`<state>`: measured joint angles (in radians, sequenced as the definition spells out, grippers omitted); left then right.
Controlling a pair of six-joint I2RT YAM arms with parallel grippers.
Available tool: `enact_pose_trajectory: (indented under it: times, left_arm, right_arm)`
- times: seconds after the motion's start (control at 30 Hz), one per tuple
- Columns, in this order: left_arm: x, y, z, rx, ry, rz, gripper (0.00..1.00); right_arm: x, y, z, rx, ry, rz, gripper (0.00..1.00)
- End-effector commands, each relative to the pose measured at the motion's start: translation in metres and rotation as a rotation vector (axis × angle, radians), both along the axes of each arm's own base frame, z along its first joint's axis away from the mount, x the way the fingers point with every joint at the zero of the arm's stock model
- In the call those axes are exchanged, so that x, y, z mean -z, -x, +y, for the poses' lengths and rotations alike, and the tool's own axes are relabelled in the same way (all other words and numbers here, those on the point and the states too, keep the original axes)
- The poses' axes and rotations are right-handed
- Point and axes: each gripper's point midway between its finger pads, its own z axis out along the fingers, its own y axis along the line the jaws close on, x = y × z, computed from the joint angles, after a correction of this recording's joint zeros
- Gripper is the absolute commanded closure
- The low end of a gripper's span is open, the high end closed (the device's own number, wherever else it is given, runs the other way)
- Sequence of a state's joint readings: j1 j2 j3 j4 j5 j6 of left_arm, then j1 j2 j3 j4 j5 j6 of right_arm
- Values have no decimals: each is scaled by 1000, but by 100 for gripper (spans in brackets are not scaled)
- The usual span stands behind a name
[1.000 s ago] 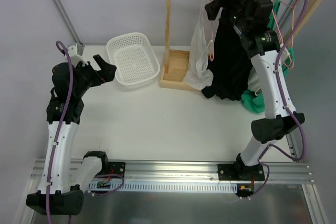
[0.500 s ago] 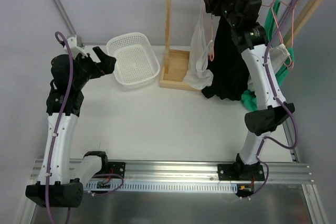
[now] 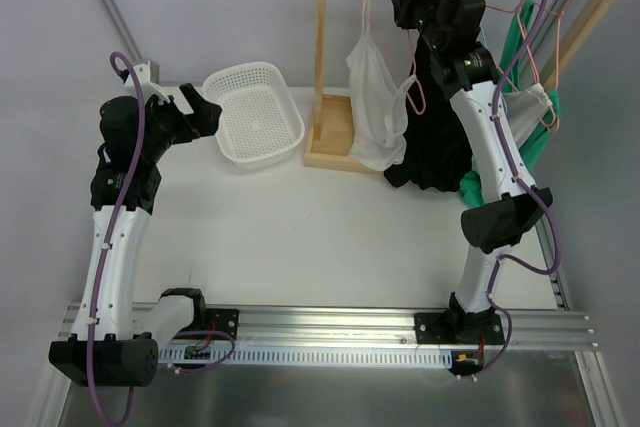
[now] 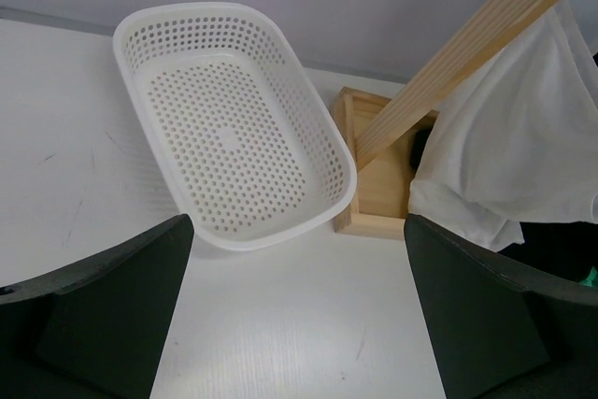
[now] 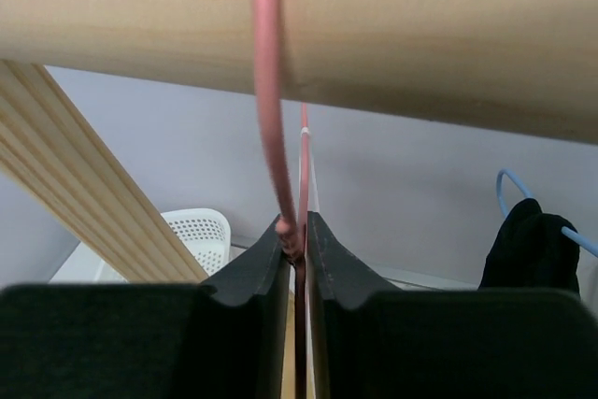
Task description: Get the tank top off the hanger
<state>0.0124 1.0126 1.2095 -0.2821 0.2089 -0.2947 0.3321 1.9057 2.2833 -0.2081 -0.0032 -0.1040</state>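
You are watching the right claw clenching the neck of the pink hanger just beneath the wooden rail, its jaws pressing the wire from both sides. The white tank top is hanging from that hanger between the rack's upright post and a black garment, its lower edge draping over the rack's wooden base. The left claw is hovering released above the desk, just beside the white perforated basket.

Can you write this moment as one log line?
right gripper: shut on hanger at rail | left gripper: open by basket | tank top: on hanger
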Motion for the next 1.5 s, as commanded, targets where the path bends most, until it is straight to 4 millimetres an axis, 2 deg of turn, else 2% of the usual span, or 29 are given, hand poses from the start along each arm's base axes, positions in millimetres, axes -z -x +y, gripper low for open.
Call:
enact_pose_trajectory:
  times: [0.0,0.07,0.1,0.3,0.57,0.63,0.67,0.7,0.73,0.8,0.87,0.9,0.97,1.0,1.07,1.1,1.33,1.4,1.47]
  left_arm:
    - [-32,-2,-3,23,-28,-99,1]
    - [-32,-4,-3,23,-30,-98,1]
    - [-31,-4,-3,23,-30,-98,1]
    - [-32,-8,-5,34,-29,-98,1]
    - [-42,-14,-28,124,-100,-136,1]
    - [-52,-15,-35,149,-129,-165,1]
    - [-51,-17,-43,179,-149,-167,1]
    - [-62,-16,-47,194,-157,-195,1]
    - [-62,-19,-52,209,-163,-193,1]
    - [-74,-16,-70,276,-178,-230,1]
    - [-76,-15,-90,343,-206,-248,1]
    - [-85,-12,-99,373,-210,-273,1]
    - [-87,-15,-111,415,-227,-287,1]
    - [-97,-10,-123,458,-222,-314,1]
    - [-98,-11,-136,506,-245,-331,1]
    - [-105,-10,-142,525,-248,-353,1]
    - [-113,-2,-187,684,-277,-421,1]
    - [-114,3,-205,741,-293,-452,1]
    - [-112,12,-224,803,-319,-486,1]
  right_arm:
    - [-45,3,-7,39,-62,-134,87]
    - [-52,4,-6,45,-83,-149,99]
    - [-53,4,-7,52,-88,-153,100]
    - [-62,11,-5,51,-92,-175,100]
    - [-88,26,-9,50,-103,-236,100]
    - [-94,30,-11,56,-104,-250,100]
    - [-99,33,-13,61,-105,-261,100]
    - [-100,33,-13,61,-105,-262,100]
    - [-105,38,-15,61,-107,-271,100]
    - [-105,40,-16,61,-108,-271,100]
    - [-111,48,-16,55,-113,-279,100]
    - [-112,50,-17,56,-115,-282,100]
    - [-117,57,-18,55,-119,-290,100]
    - [-119,59,-18,56,-121,-291,100]
    - [-122,66,-19,53,-123,-295,100]
    - [-121,67,-19,54,-124,-293,100]
    - [-122,83,-21,64,-131,-275,100]
    - [-116,87,-22,81,-130,-241,100]
    - [-120,100,-19,72,-151,-235,100]
